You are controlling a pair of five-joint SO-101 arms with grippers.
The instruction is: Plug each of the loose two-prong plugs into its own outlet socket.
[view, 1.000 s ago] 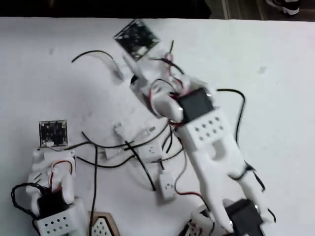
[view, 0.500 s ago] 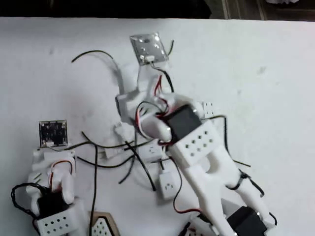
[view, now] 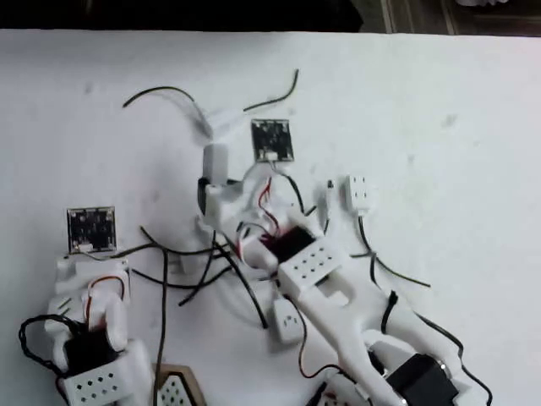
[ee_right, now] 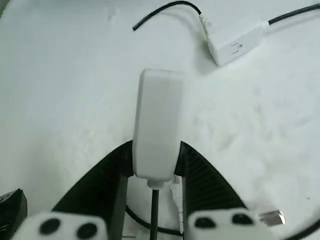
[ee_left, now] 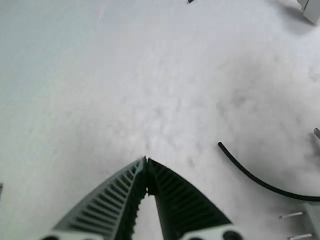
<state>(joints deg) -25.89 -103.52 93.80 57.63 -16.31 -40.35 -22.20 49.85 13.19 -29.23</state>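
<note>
My right gripper (ee_right: pixel 156 150) is shut on a white outlet block (ee_right: pixel 156 127), held upright with its black cord hanging between the fingers. From above, that block (view: pixel 216 159) sits at the table's middle in the right gripper (view: pixel 216 176). Farther off lies another outlet (ee_right: pixel 235 44) with a plug and cord attached; it appears from above as the far outlet (view: pixel 221 117). Other sockets lie to the right (view: pixel 358 193) and near the front (view: pixel 287 320). A loose plug's two prongs (ee_left: pixel 294 226) show beside my left gripper (ee_left: pixel 146 164), which is shut on nothing above bare table.
Black cables (view: pixel 203 271) tangle across the middle of the table, between the two arms. A short black cable (ee_left: pixel 250 175) curves close to the left gripper. The left arm (view: pixel 89 330) stands at the front left corner. A metal connector (ee_right: pixel 272 217) lies by the right gripper.
The right arm has drawn back toward the front and turned its wrist, uncovering the socket on the right. The left arm has not moved.
</note>
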